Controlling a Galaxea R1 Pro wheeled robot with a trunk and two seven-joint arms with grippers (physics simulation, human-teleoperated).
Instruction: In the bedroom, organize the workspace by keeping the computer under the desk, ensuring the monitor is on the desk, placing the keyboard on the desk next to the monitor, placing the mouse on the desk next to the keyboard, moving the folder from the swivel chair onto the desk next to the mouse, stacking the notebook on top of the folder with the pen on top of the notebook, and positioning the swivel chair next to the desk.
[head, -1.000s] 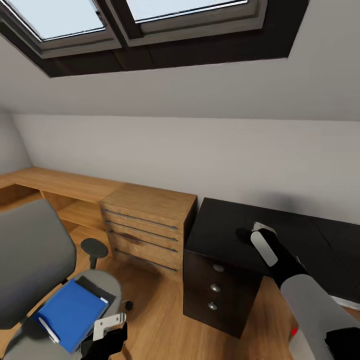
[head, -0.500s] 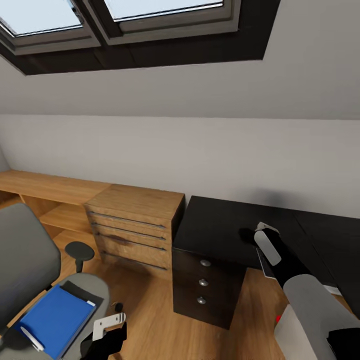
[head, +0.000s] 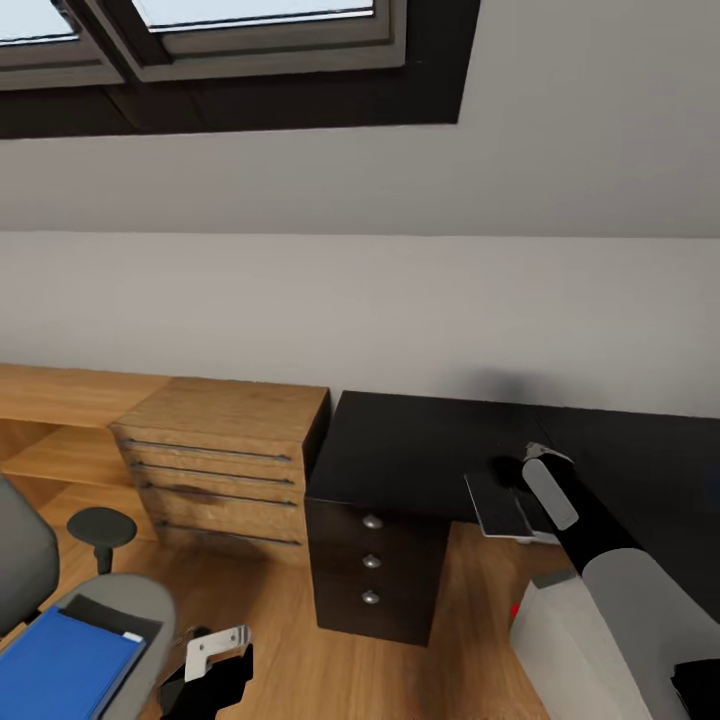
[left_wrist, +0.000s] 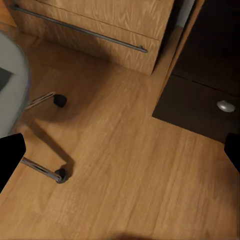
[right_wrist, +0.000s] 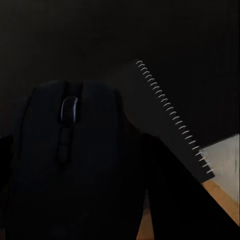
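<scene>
You have a glossy black desk (head: 420, 455) with silver round knobs (head: 372, 521) beside a honey-oak chest (head: 225, 455) with grey bar handles. The folder (head: 60, 675) is bright blue on the grey chair (head: 120, 605). The mouse (right_wrist: 70, 150) is black, walls pale grey.

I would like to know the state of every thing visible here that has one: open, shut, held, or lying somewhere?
left gripper: open, empty, above the floor.
right gripper: shut on the mouse, above the desk.
desk drawers: all three shut.
wooden chest: drawers shut.
folder: lying flat on the swivel chair seat.
</scene>
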